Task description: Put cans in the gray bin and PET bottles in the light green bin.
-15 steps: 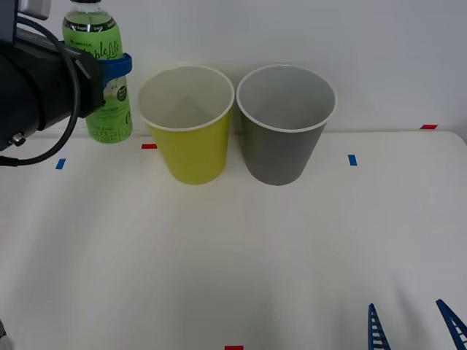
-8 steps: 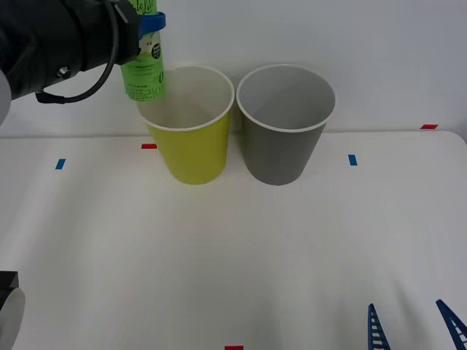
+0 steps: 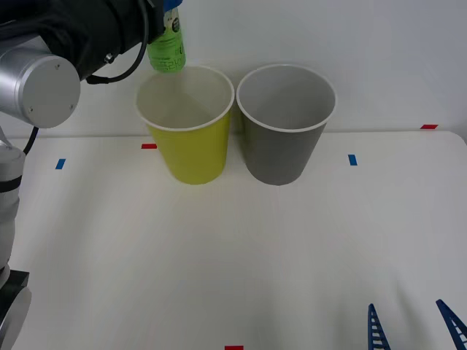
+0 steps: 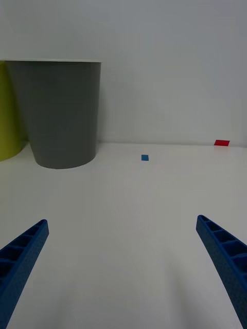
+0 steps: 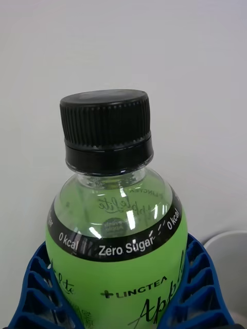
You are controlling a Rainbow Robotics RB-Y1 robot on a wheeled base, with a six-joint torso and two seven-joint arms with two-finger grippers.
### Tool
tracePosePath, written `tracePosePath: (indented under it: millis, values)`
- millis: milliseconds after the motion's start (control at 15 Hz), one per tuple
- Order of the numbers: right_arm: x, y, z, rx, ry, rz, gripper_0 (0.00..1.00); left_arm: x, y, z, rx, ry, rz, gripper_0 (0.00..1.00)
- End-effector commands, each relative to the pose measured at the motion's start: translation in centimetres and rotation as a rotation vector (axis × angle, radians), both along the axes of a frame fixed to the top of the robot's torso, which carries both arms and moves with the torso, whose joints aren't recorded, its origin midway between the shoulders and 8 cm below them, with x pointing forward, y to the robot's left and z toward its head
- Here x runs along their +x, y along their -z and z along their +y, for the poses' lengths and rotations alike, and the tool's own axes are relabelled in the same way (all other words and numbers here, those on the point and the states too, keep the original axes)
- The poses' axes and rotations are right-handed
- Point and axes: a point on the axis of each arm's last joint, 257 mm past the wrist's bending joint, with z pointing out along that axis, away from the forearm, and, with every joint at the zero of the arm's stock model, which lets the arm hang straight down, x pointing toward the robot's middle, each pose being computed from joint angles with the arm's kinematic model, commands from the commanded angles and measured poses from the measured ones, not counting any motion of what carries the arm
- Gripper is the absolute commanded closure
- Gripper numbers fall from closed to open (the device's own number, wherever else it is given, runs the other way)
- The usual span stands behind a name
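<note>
left gripper: clamped on bottle, held above far-left rim of light green bin | gray bin: just right of it on tabletop | right gripper: spread wide, near right

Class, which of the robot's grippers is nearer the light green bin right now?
Left. The left gripper holds the PET bottle just above the light green bin; the right gripper waits open at the table's near edge.
</note>
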Motion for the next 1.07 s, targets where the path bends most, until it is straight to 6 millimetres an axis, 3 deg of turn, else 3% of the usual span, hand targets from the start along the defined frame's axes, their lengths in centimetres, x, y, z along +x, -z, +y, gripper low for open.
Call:
tracePosePath:
  millis: [67,667,733,800,1067]
  values:
    - [0.0,0.0,0.0,0.000,0.000,0.000,0.00,0.5,0.4,-0.1,-0.008,0.001,0.004,0.99]
    - [0.0,0.0,0.0,0.000,0.000,0.000,0.00,1.9,1.4,0.2,-0.023,-0.009,0.000,0.99]
    - [0.0,0.0,0.0,0.000,0.000,0.000,0.00,1.9,1.3,0.2,-0.026,-0.007,-0.002,0.40]
    - [0.0,0.0,0.0,0.000,0.000,0.000,0.00,1.9,1.3,0.2,-0.029,-0.007,-0.001,0.00]
    - [0.0,0.0,0.0,0.000,0.000,0.000,0.00,1.7,1.3,-0.1,-0.038,0.006,0.008,0.00]
